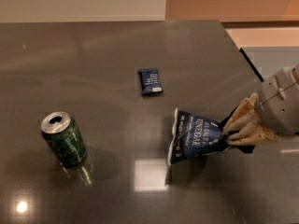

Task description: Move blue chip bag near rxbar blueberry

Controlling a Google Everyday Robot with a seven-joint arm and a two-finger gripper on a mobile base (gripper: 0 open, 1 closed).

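A dark grey, glossy worktop (93,55) carries three things. The landmark is an opened green metal drink can (64,139), standing upright with its tab hole showing.

Well to the right of the can, at about its level, is the large, crinkly dark blue chip bag (194,136) of foil with white lettering. It lies tilted, its broad bottom edge turned toward the can and its narrower end pointing away from it. Whether that bottom edge touches the worktop I cannot tell; a shadow sits just under it.

The claw (229,129), with pale beige fingers (243,122) on a grey wrist, is on the far side of the bag from the can. It is clenched on the bag's narrow end, pinching the foil between its fingers.

The rxbar blueberry (150,81), a small flat rectangular dark blue wrapped bar with white print and a pale end, lies flat behind and to the right of the can. It is less far to the right of the can than the bag, and apart from both the bag and the claw.
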